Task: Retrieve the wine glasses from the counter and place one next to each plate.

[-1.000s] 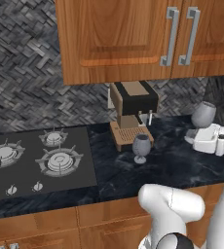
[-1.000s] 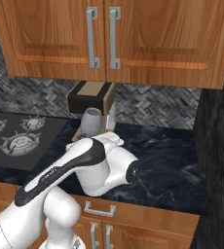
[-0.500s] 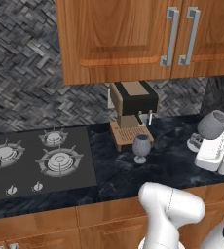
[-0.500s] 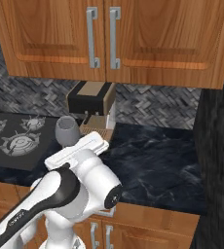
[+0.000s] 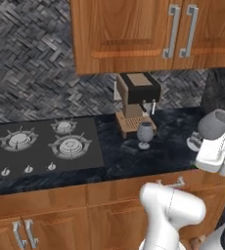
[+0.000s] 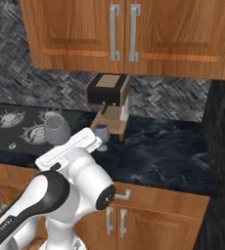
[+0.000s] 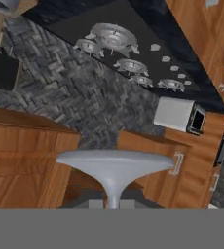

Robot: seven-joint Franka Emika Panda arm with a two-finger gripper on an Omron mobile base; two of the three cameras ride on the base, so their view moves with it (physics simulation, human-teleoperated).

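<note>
Two translucent grey stemmed wine glasses are visible. One wine glass (image 5: 213, 124) is in the two-finger gripper (image 5: 217, 146), lifted above the front edge of the black marble-patterned counter (image 5: 168, 151), at the right side of the left base view. Its long axis is tilted, and the rounded bowl points up and a little to the side. In the hand view its round foot (image 7: 115, 163) is wide and flat, and the thin stem goes down between the fingertips. The jaws are pressed together on this stem. The second wine glass (image 5: 145, 134) stands upright on the counter, just in front of the brown and black coffee machine (image 5: 136, 101). A dark gas hob (image 5: 41, 146) with several burners lies to the left.
</note>
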